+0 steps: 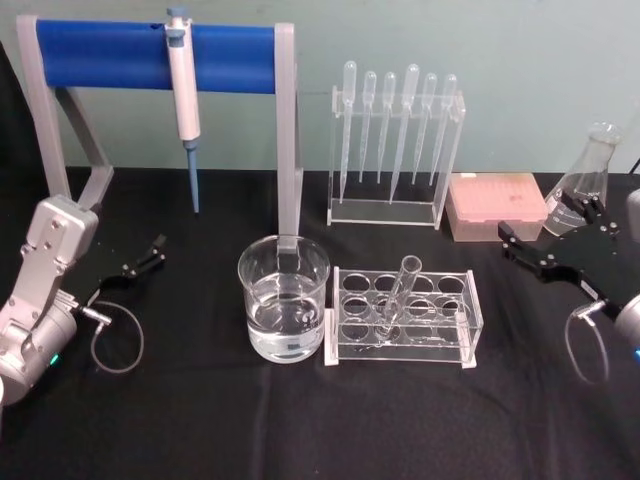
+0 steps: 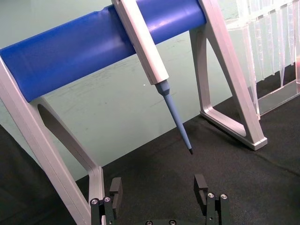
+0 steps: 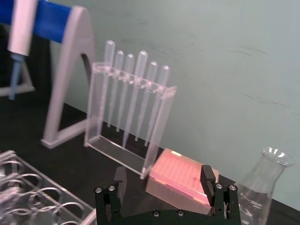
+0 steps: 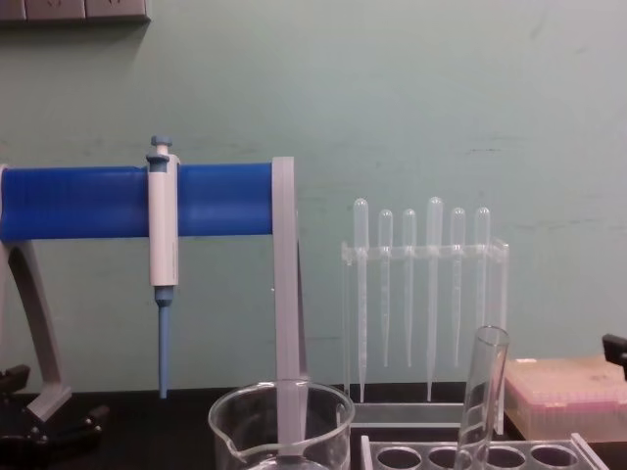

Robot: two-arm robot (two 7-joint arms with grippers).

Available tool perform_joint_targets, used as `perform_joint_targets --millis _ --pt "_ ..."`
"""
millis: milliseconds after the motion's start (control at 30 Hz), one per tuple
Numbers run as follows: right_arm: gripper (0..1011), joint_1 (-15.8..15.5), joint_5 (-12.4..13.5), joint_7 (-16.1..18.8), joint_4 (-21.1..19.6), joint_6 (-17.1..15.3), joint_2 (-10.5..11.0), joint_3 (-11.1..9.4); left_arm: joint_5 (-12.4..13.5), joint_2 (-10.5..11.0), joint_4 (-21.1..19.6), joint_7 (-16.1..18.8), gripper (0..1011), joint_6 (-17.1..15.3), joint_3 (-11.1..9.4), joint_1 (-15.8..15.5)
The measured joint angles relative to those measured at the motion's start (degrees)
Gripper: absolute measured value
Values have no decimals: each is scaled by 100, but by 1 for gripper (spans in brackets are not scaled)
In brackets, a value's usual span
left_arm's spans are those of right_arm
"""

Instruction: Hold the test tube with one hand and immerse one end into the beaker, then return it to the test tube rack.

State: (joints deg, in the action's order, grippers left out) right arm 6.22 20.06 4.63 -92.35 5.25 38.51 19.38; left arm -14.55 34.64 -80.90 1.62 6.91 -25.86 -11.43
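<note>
1. A surface [image 1: 300, 430] covered with black cloth is seen in front of a plain pale green wall [image 1: 500, 60]
2. The test tube [image 1: 400, 290] is held in the clear test tube rack [image 1: 470, 335] near the middle of the surface, tilted rather than upright, with its open rim well above the rack's top plate
3. The beaker [image 1: 283, 300] is placed just to the left of the rack and is partly filled with clear liquid
4. Behind the beaker a grey stand with a blue bar [image 1: 110, 55] is set, and a white pipette with a blue tip [image 1: 183, 100] is hung from it
5. A clear holder of thin plastic pipettes [image 1: 395, 140] is placed at the back, with a pink tip box [image 1: 497, 205] to its right and a glass flask [image 1: 590, 170] beyond that
6. The left tool [image 1: 150, 252] is kept low at the left of the surface, well apart from the beaker, with its fingers spread and nothing between them
7. The right tool [image 1: 550, 235] is held at the right, in front of the flask and apart from the rack, likewise spread with nothing pinched
8. The flask's lower part is hidden by the right tool
9. The tube's rounded end is hard to make out among the rack's clear walls, so its exact hole cannot be told
10. In the chest view the beaker and rack are cut off by the lower edge
</note>
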Motion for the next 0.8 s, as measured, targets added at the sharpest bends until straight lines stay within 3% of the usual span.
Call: perform_joint_targets --millis 133,200,233,300,433,600,800 --pt "1003 -153 319 403 -159 39 152 -168 0 0 0 0 1000 0 0 0" --pt "1003 -231 703 912 -219 9 299 -275 0 0 0 0 1000 0 0 0" --pt "1003 -231 703 912 -219 9 299 -275 0 0 0 0 1000 0 0 0" --pt "1002 -253 998 1465 -231 -26 448 -315 0 0 0 0 1000 0 0 0" --pt "1003 -234 1238 2166 -208 -31 620 -311 0 0 0 0 1000 0 0 0" --pt "1002 -140 1326 2863 -127 -3 718 -225 0 0 0 0 1000 0 0 0" --pt "1003 11 1282 3186 4 23 638 -136 0 0 0 0 1000 0 0 0"
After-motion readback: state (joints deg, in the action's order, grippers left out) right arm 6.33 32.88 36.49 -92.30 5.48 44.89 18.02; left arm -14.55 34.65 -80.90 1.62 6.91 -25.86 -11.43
